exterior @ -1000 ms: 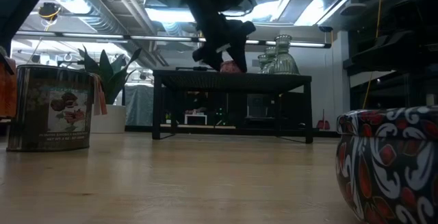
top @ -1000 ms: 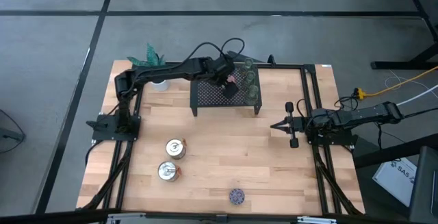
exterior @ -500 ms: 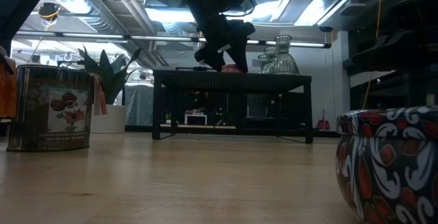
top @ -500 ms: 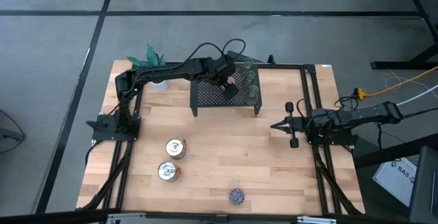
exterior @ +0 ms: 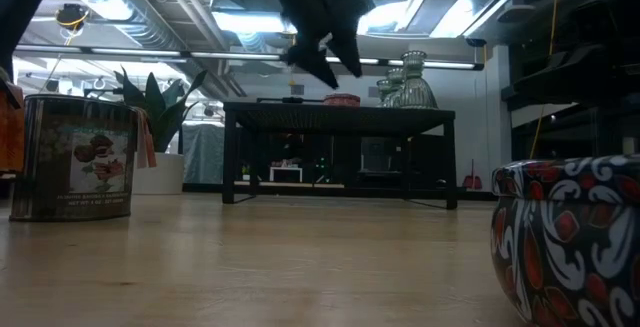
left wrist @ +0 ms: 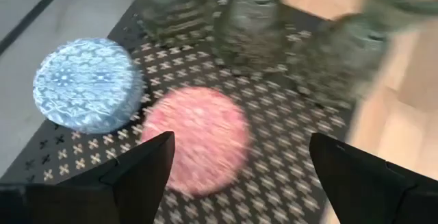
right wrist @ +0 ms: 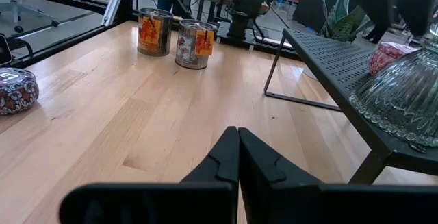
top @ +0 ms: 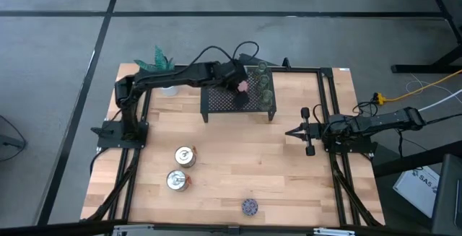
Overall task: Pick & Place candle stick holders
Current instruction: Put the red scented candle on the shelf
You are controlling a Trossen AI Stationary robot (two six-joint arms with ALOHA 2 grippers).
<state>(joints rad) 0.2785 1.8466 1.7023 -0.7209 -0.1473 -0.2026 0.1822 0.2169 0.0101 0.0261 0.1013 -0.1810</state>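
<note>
The black mesh rack [top: 216,105] stands at the table's far middle. On it rest a pink holder [left wrist: 198,138], a blue holder [left wrist: 85,83] and three olive-green glassy holders [left wrist: 250,25]. My left gripper [top: 239,81] hovers open above the pink holder [exterior: 341,99], touching nothing. Two silvery holders with orange marks [top: 185,156] [top: 176,181] and a purple holder [top: 250,206] stand on the table nearer the front. My right gripper [top: 289,132] is shut and empty at the table's right.
A white pot with a green plant [top: 166,86] stands at the far left beside the rack. Black frame rails [top: 326,106] run along both sides of the table. Bare wood [top: 238,149] lies between the rack and the front holders.
My left gripper has set the pink holder down on the rack, let go of it and risen above it. The pink holder now rests on the mesh beside the blue one.
</note>
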